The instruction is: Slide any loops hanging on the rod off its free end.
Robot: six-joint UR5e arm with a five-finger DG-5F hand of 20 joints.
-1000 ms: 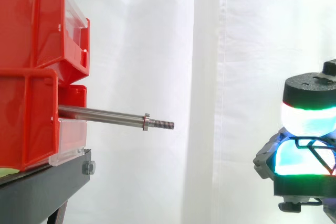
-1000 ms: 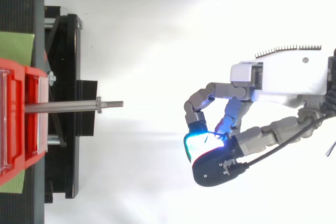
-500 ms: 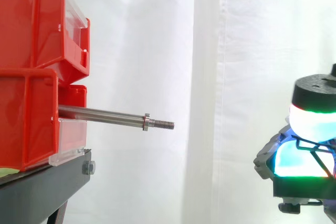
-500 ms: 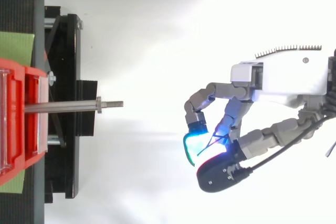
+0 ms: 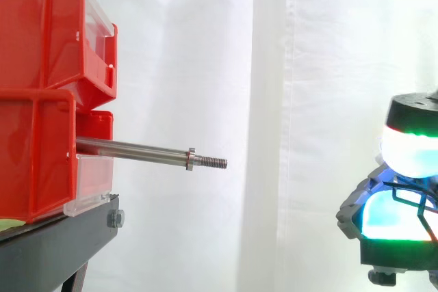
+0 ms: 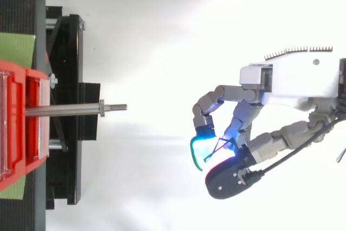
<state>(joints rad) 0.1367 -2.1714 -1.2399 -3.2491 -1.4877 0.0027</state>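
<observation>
A bare steel rod (image 5: 137, 150) juts from the lower red bin (image 5: 34, 162) toward the right and ends in a nut and a threaded tip (image 5: 213, 163). Nothing hangs on the rod (image 6: 70, 110). Far off to its right, well past the free end, my hand (image 6: 292, 82) has its fingers curled. A thin dark-green loop (image 6: 214, 149) is strung between the glowing cyan fingertips (image 6: 201, 150) and the thumb's black pad. Seen from the side, the hand (image 5: 407, 189) sits at the right edge, at about the rod's height.
Two red bins (image 5: 48, 32) are stacked on a black stand (image 5: 55, 244) at the left. A white curtain hangs behind. Open space lies between the rod tip and the hand.
The hand has stayed in about the same place. The thumb's black pad has swung a little away from the fingertips, with the thin loop still stretched between them. The rod has not changed.
</observation>
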